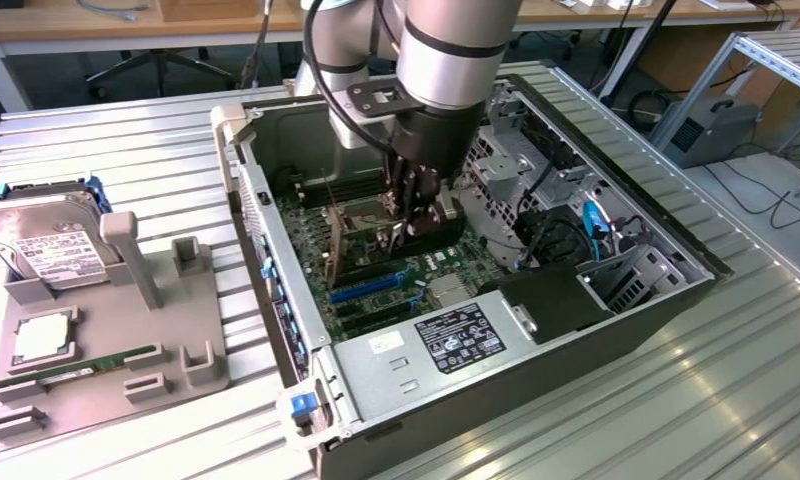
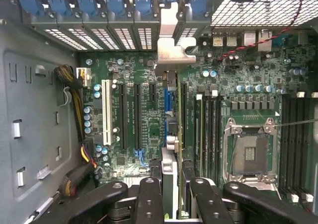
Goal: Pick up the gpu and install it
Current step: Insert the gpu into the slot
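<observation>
While lowered inside the computer case (image 1: 640, 310), the claw (image 2: 171, 194) pinches the gpu (image 2: 170, 134) edge-on above the motherboard (image 2: 149, 134).

Gpu (image 2: 171, 134) edge-on, seating unclear

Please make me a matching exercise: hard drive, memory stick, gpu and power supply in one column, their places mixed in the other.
1 hard drive
2 memory stick
3 gpu
4 power supply

A in the gripper, over the motherboard
B lying low on the grey holder
C propped tilted on the grey holder
D inside the case, label up

Pairs: 1-C, 2-B, 3-A, 4-D
</observation>
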You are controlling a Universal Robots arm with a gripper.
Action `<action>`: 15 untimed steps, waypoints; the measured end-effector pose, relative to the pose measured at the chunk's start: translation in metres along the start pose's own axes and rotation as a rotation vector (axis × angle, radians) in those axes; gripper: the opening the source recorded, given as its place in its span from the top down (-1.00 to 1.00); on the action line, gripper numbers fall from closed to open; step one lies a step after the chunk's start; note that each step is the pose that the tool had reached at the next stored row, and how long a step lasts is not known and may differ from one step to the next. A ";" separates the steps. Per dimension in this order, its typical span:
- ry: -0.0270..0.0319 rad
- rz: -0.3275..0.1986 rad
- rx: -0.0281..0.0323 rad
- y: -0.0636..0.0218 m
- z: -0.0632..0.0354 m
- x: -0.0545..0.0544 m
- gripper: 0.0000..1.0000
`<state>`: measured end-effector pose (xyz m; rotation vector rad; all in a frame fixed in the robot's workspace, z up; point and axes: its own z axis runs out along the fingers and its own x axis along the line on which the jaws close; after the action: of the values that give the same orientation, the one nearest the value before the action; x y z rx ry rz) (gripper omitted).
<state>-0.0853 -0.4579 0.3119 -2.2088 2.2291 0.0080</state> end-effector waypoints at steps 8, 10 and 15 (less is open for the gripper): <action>0.0144 0.002 0.0002 0.0053 0.0041 0.000 0.47; 0.0181 0.003 0.0002 0.0061 0.0055 0.000 0.47; 0.0240 0.005 0.0002 0.0101 0.0089 0.000 0.47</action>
<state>-0.0953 -0.4574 0.3031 -2.2147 2.2469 -0.0188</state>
